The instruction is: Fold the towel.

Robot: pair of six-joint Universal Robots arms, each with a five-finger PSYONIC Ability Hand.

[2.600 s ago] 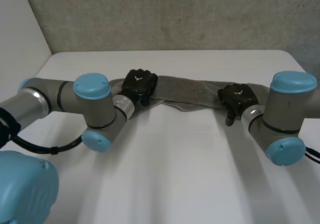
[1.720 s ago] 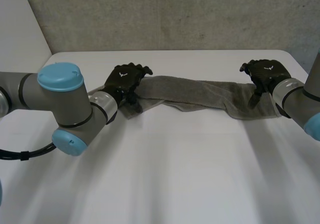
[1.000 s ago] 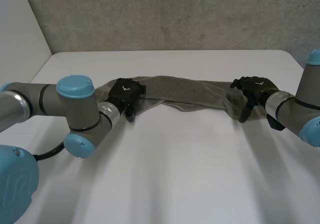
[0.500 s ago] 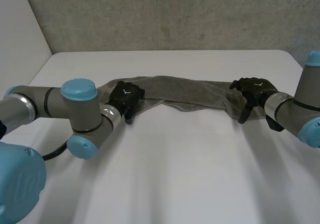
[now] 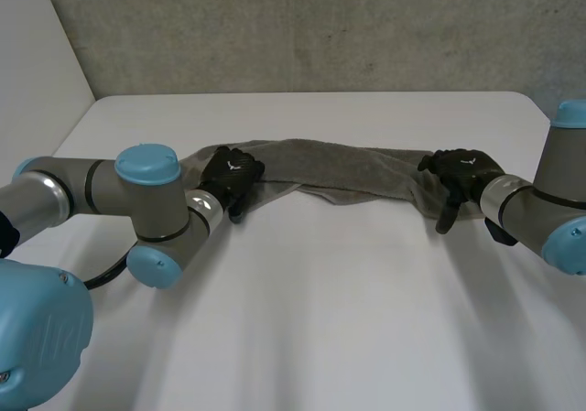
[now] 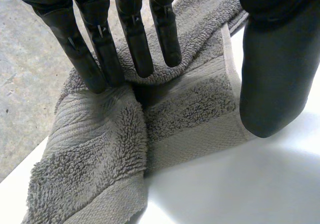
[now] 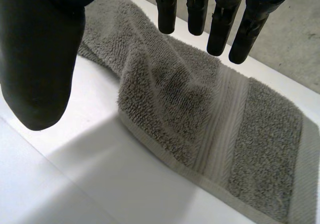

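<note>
— Tabletop (image 5: 302,319) along your near edge is bare. So where does the work sit?

— Past the middle. Your left hand (image 5: 233,173) is on the left end of the towel (image 5: 348,168), and your right hand (image 5: 462,171) is over its right end. The towel lies bunched in a long rumpled band, running side to side across the far half of the tabletop, short of the far edge.

— Is either hand holding it?

— No. On your left, the fingers (image 6: 135,39) are straight with their tips resting on the pile. The thumb (image 6: 275,74) stands apart beside the hemmed end, and nothing is pinched. On your right, the fingers (image 7: 220,24) hang straight just above the cloth, and the thumb (image 7: 40,59) is spread wide, with nothing held.

— How will it handle?

— I'd judge it light, thick and limp. It should sag and drag rather than keep a shape, but the pile looks grippy, not slick. Take each short end at its corners and pinch on the flat woven band, where the cloth looks thinner. Lift both ends together, or you'll only pull the bunching tighter.
</note>
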